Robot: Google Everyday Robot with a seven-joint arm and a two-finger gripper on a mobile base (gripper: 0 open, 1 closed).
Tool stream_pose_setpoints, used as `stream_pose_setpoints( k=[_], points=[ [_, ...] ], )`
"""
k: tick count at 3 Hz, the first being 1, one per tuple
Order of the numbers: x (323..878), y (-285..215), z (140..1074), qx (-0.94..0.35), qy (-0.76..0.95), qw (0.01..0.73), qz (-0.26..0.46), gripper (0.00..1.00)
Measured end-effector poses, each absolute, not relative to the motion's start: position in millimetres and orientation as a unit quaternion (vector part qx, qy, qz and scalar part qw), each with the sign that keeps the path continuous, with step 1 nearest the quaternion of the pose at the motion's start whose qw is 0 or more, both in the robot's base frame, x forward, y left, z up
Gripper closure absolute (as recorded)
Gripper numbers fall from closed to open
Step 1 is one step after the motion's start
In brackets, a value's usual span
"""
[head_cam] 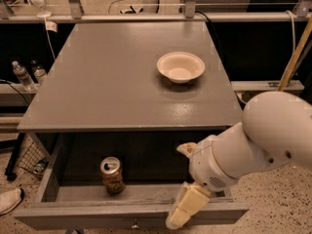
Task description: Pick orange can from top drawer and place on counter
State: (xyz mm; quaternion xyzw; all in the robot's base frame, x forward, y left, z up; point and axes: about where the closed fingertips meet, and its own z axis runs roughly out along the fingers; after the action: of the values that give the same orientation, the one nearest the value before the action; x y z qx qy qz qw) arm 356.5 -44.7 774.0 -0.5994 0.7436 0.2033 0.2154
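Note:
The orange can (112,175) stands upright in the open top drawer (73,213), left of its middle, silver top showing. The drawer is pulled out below the grey counter (112,77). My gripper (184,179) hangs over the right part of the drawer, to the right of the can and apart from it. Its two cream fingers (187,206) are spread and hold nothing. The white arm reaches in from the right and hides the drawer's right end.
A white bowl (180,66) sits on the counter's far right. Clear plastic bottles (22,75) stand on the left below counter level. A shoe (9,200) lies on the speckled floor at the lower left. A metal rail runs behind the counter.

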Motion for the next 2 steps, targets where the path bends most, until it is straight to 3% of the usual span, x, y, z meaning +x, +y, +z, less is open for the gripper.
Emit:
stream_pose_setpoints(
  k=[2],
  points=[
    [362.2, -38.1, 764.2, -0.595, 0.743, 0.222, 0.211, 0.00]
  ],
)
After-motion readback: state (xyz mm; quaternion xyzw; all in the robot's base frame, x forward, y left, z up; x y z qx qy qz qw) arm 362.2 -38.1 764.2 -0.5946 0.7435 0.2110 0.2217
